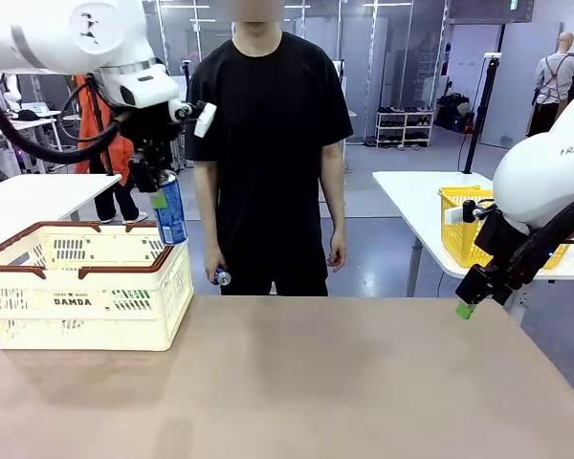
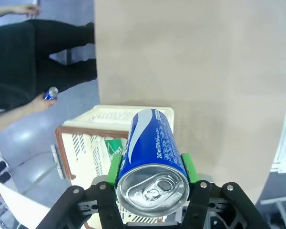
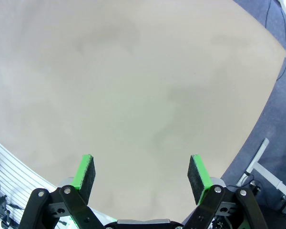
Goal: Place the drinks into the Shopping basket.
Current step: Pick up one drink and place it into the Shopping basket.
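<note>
The left tool (image 2: 151, 168) clamps the blue can (image 2: 150, 138) near its top (stiff, thin-walled, probably slippery). The right tool (image 3: 142, 174) stands apart, empty.

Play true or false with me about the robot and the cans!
1. The left gripper holds a blue can. True.
2. That can lies inside the basket. False: it hangs in the gripper above the basket's rim.
3. The right gripper is shut. False: it is open and holds nothing.
4. The person's hand holds a second can. True.
</note>
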You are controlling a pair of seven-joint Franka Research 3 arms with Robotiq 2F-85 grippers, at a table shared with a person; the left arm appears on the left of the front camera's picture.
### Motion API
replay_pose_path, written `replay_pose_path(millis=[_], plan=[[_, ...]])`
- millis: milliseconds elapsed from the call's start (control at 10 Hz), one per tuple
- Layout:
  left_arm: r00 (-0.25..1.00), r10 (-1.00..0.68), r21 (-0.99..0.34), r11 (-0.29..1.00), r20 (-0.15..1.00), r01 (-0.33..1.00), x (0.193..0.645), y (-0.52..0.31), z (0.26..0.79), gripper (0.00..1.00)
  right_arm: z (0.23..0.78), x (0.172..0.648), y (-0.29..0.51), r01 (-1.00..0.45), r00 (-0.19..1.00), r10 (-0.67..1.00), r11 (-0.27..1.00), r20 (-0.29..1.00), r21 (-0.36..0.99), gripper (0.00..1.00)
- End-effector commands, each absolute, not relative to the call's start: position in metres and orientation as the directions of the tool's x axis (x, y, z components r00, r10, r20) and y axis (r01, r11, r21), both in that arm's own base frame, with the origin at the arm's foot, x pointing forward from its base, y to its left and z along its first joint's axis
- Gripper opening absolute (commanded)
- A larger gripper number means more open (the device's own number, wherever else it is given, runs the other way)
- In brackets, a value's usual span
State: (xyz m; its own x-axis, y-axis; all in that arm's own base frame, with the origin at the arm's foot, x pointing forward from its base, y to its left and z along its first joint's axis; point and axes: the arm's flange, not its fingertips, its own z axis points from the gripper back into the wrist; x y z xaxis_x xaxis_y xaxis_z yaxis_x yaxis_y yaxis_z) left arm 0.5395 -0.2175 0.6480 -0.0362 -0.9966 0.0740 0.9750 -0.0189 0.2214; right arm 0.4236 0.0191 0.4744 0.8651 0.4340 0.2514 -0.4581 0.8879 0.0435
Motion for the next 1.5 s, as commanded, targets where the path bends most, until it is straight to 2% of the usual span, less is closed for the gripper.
replay_pose_path(millis=[0, 100, 600, 700, 800, 900, 1100, 1300, 1400], plan=[[-0.011, -0.990, 0.252, 0.026, 0.143, 0.967, 0.527, -0.209, 0.636, 0.02, 0.476, 0.424, 0.018, -0.468, 0.861, 0.444, 0.883, 0.248, 0.043, 0.97], [-0.036, -0.997, 0.221, -0.019, 0.074, 0.975, 0.539, -0.218, 0.648, 0.02, 0.476, 0.424, 0.018, -0.468, 0.861, 0.444, 0.883, 0.248, 0.043, 0.97], [-0.036, -0.997, 0.221, -0.019, 0.074, 0.975, 0.539, -0.218, 0.648, 0.02, 0.476, 0.424, 0.018, -0.468, 0.861, 0.444, 0.883, 0.248, 0.043, 0.97], [-0.036, -0.996, 0.217, -0.016, 0.086, 0.976, 0.540, -0.219, 0.642, 0.58, 0.476, 0.424, 0.018, -0.468, 0.861, 0.444, 0.883, 0.248, 0.043, 0.97], [0.018, -0.983, 0.213, 0.058, 0.185, 0.975, 0.551, -0.208, 0.648, 0.58, 0.476, 0.424, 0.018, -0.468, 0.861, 0.444, 0.883, 0.248, 0.043, 0.97], [0.118, -0.983, 0.270, 0.152, 0.139, 0.951, 0.562, -0.184, 0.656, 0.58, 0.476, 0.424, 0.018, -0.468, 0.861, 0.444, 0.883, 0.248, 0.043, 0.97], [0.238, -0.964, 0.267, 0.262, 0.118, 0.928, 0.577, -0.137, 0.662, 0.58, 0.476, 0.424, 0.018, -0.468, 0.861, 0.444, 0.883, 0.248, 0.043, 0.97], [0.300, -0.950, 0.238, 0.313, 0.092, 0.919, 0.590, -0.095, 0.661, 0.58, 0.476, 0.424, 0.018, -0.468, 0.861, 0.444, 0.883, 0.248, 0.043, 0.97], [0.318, -0.939, 0.223, 0.341, 0.134, 0.913, 0.601, -0.070, 0.657, 0.58, 0.476, 0.424, 0.018, -0.468, 0.861, 0.444, 0.883, 0.248, 0.043, 0.97]])
